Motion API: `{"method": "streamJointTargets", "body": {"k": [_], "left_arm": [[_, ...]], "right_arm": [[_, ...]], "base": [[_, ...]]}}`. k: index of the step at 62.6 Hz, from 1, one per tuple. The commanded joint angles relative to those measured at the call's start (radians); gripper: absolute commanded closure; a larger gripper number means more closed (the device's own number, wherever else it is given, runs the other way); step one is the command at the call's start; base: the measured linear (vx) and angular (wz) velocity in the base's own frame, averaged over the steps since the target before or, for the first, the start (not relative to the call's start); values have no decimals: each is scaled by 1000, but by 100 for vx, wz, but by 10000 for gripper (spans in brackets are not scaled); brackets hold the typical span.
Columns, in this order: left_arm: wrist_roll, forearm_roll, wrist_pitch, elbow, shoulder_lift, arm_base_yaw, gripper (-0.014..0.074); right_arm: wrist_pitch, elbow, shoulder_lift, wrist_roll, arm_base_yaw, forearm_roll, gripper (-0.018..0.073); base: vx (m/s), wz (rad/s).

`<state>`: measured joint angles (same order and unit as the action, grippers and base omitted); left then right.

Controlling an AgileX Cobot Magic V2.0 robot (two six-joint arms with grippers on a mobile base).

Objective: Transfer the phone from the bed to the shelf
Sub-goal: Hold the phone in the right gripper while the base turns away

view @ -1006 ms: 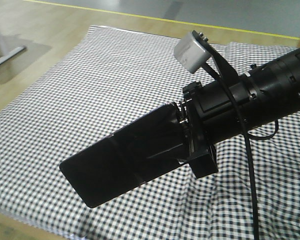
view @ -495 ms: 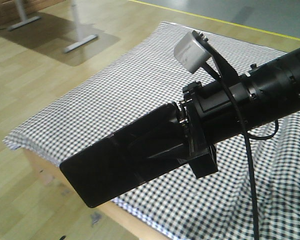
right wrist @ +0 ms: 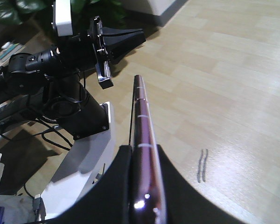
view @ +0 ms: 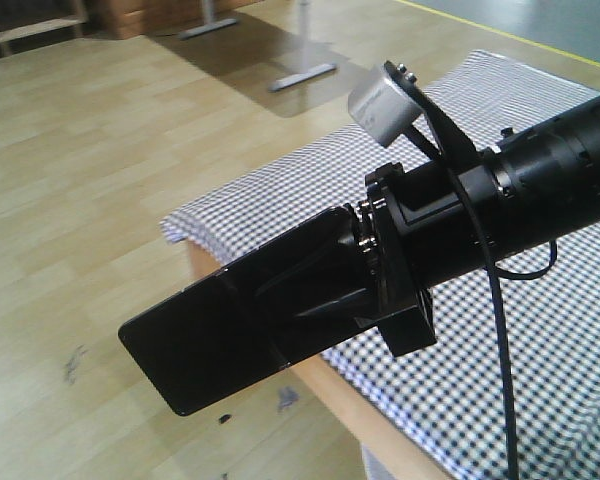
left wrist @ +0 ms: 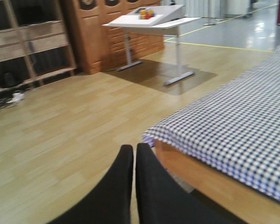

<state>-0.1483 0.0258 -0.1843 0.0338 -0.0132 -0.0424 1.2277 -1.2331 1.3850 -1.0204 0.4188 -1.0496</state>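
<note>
The right tool [right wrist: 143, 154] is clamped on one short end of the phone [view: 230, 335], so most of the glossy slab juts out unsupported. The phone hangs in the air just off the bed's [view: 540, 330] corner, over the wooden floor [view: 80, 200] and touching nothing but the fingers. The left tool [left wrist: 134, 150] has its fingers together with nothing between them.

This looks like the carry stage. A wooden shelving unit [left wrist: 32, 39], probably the shelf, stands well apart across the floor. The grip is small and the slab is slick, so the travel wants a firm clamp and a smooth, unhurried swing with no sudden wrist roll. At the shelf, bring the free end over the board's front edge, level the phone, and lay it flat on the wood. Part the fingers only after that, so it cannot tip or slide off.
</note>
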Motion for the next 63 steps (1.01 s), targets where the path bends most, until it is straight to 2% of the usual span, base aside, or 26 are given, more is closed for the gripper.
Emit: {"method": "streamJointTargets", "body": {"k": [1, 63], "left_arm": [[6, 9, 72, -21, -13, 4, 595], [6, 9, 72, -21, -13, 4, 595]], "right_arm": [[58, -25, -36, -4, -2, -80, 562], [58, -25, -36, -4, -2, -80, 561]], "base": [[-16, 61], [-14, 55]]}}
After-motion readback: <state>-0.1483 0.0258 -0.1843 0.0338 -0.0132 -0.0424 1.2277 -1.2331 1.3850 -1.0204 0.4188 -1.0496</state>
